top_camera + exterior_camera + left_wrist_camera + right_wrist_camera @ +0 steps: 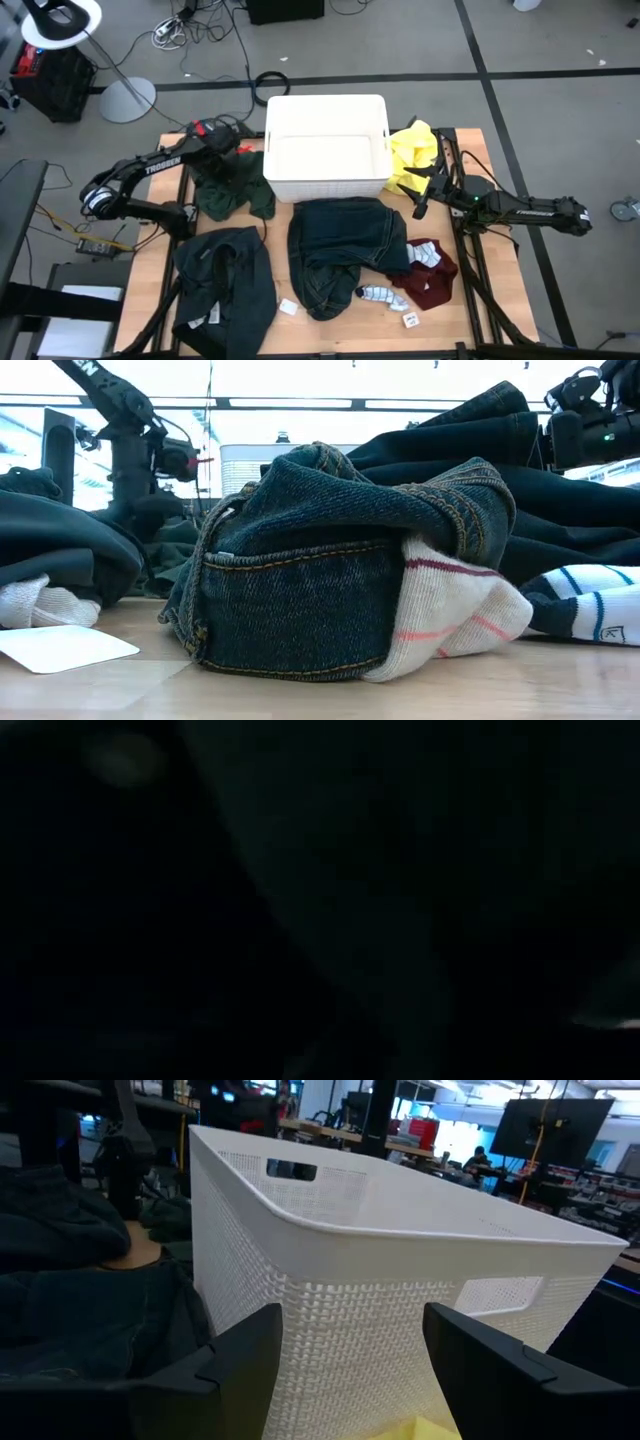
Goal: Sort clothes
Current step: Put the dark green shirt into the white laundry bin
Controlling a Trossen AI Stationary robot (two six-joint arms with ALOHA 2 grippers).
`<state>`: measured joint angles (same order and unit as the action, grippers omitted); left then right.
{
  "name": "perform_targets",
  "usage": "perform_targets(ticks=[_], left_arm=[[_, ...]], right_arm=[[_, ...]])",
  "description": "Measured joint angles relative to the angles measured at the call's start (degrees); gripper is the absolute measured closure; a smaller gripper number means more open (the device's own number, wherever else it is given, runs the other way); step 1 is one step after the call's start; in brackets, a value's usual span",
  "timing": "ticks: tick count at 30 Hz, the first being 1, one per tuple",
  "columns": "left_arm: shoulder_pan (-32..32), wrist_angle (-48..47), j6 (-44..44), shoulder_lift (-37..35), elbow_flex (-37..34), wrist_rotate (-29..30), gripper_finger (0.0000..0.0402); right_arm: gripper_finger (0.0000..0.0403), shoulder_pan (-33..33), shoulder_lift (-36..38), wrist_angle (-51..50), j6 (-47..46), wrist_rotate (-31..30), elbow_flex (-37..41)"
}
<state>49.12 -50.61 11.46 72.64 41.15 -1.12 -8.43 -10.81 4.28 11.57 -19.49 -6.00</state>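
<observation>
High view: my left gripper (222, 160) buried in the green garment (232, 192), can't tell its grip. Right gripper (350, 1350) spread apart over the yellow garment (413, 150); risk snagging the bin (326, 148).

Materials and finishes
Jeans (330, 560): coarse navy denim, tan stitching; sock (455, 615): ribbed knit cloth; bin (400, 1270): matt white perforated plastic; table (160, 250): smooth pale wood.

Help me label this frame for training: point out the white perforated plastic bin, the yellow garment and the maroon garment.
White perforated plastic bin (326, 180), high view, front wall.
Yellow garment (411, 150), high view, middle of the bunched fabric.
Maroon garment (430, 284), high view, lower fold.
</observation>
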Motion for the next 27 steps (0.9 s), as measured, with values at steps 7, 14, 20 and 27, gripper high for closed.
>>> perform_targets(ticks=[7, 14, 20, 27], left_arm=[[-0.02, 0.09, 0.48, -0.2, -2.15, -1.62, 0.0371], [-0.04, -4.03, 0.54, -1.19, 0.53, -1.25, 0.0387], [-0.13, -8.1, -0.45, -6.04, 4.3, 0.28, 0.0393], [-0.19, -14.97, -0.29, -14.3, 11.81, 2.91, 0.0395]], right_arm=[[0.0158, -0.02, -0.06, 0.32, 0.0, 0.0, 0.0], [0.0158, -0.02, -0.06, 0.36, 0.0, 0.11, 0.0], [0.0158, -0.02, -0.04, 0.36, 0.0, 0.13, 0.0], [0.0158, -0.01, -0.05, 0.34, 0.0, 0.13, 0.0]])
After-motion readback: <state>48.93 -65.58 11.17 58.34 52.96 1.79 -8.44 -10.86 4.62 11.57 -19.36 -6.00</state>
